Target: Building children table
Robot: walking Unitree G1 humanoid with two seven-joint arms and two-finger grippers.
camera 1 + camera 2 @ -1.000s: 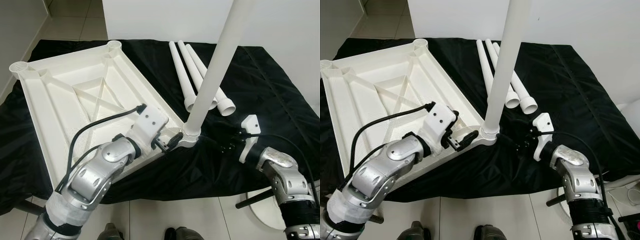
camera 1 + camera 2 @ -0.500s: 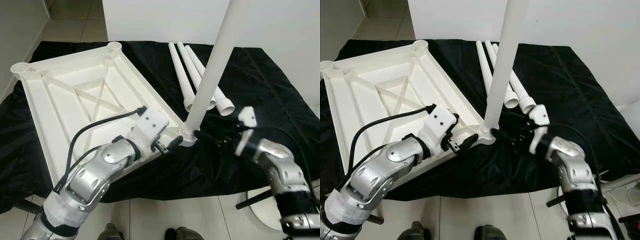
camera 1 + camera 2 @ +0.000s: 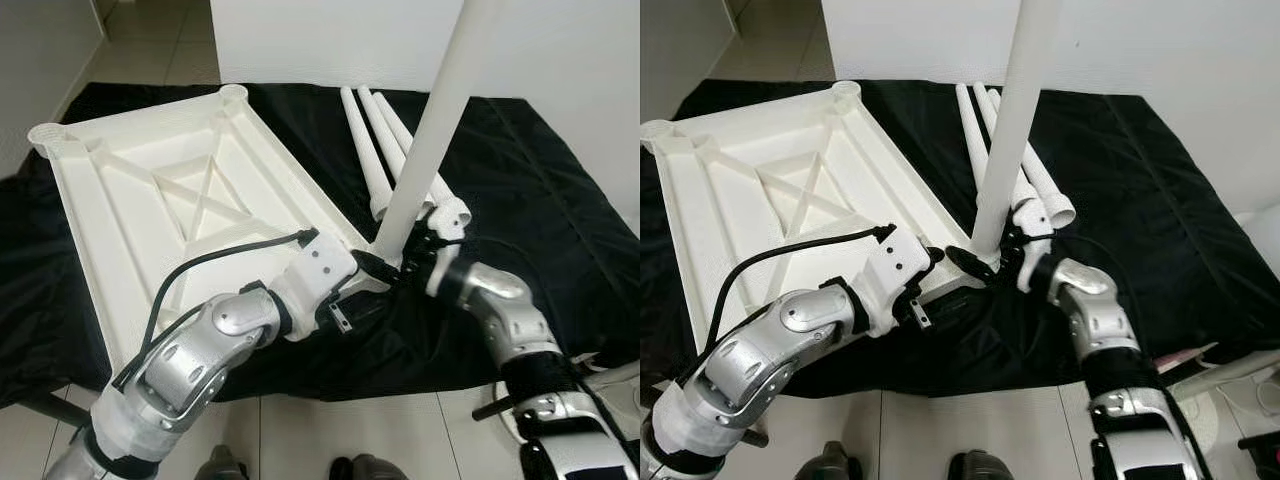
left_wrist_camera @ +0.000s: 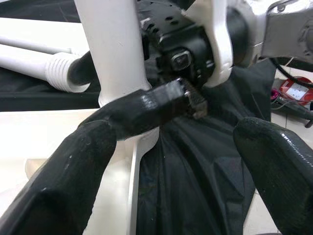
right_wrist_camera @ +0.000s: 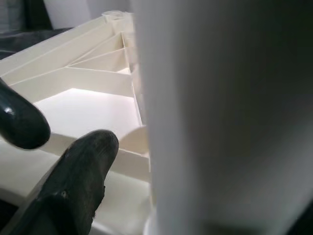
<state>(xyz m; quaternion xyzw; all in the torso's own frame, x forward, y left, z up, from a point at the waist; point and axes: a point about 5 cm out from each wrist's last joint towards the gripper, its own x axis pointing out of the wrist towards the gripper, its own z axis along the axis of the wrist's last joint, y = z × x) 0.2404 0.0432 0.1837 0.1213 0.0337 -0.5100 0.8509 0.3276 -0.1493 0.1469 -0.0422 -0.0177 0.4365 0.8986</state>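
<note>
Upright white table leg (image 3: 432,130) standing in the near right corner socket of the inverted white tabletop (image 3: 150,200), which lies underside up, ribs showing, on a black cloth (image 3: 530,180) covering the work surface. Three loose legs (image 3: 375,150) lie side by side on the cloth just beyond the standing leg, threaded ends toward the robot. Right gripper (image 3: 990,257) at the base of the upright leg, its black fingers (image 5: 80,181) open at the leg close above the socket. Left gripper (image 4: 190,147) just beside the same corner, at the tabletop's near edge; fingers spread wide, holding nothing, with the right gripper's finger crossing between them. Tiled floor (image 3: 150,40) and white wall (image 3: 330,40) lie beyond the cloth.
</note>
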